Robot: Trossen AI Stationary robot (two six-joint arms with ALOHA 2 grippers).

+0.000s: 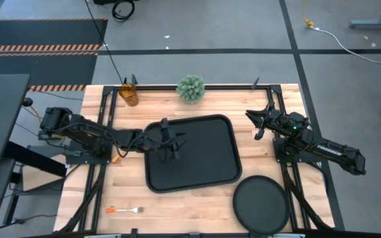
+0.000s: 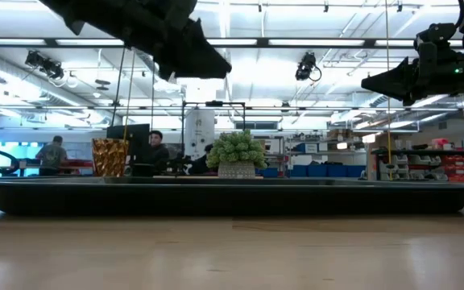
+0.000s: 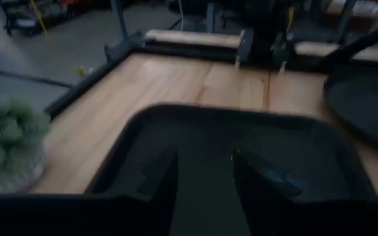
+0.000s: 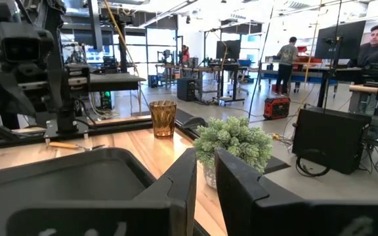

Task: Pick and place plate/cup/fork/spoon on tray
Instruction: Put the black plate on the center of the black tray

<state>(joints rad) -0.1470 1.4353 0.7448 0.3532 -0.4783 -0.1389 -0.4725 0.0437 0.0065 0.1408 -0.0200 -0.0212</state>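
Nearest the overhead camera, the left end effector (image 1: 167, 147) hovers over the left part of the large black rectangular tray (image 1: 217, 173), its two dark fingers (image 3: 159, 190) parted by a moderate gap and holding nothing. Out to the right, the right end effector (image 1: 258, 123) waits above bare wood beside the tray's right edge, fingers slightly apart and also empty. Nothing lies on the tray yet. On the pale wooden worktop (image 1: 177, 205), the round matte-black plate (image 1: 262, 205) sits just off the tray's near right corner, the small translucent amber cup (image 1: 129, 94) stands at the far left corner, and the fork with silver tines and thin orange-red handle (image 1: 124, 210) lies near the front left edge. An orange-handled utensil (image 1: 116, 157), probably the spoon, lies partly hidden beneath the left arm. A green spiky ball-shaped plant (image 1: 191, 88) stands beyond the tray. The fork looks light, stiff and low-lying, so pinching across its handle seems best; the cup appears light and possibly slippery, suiting a rim or wall grip.
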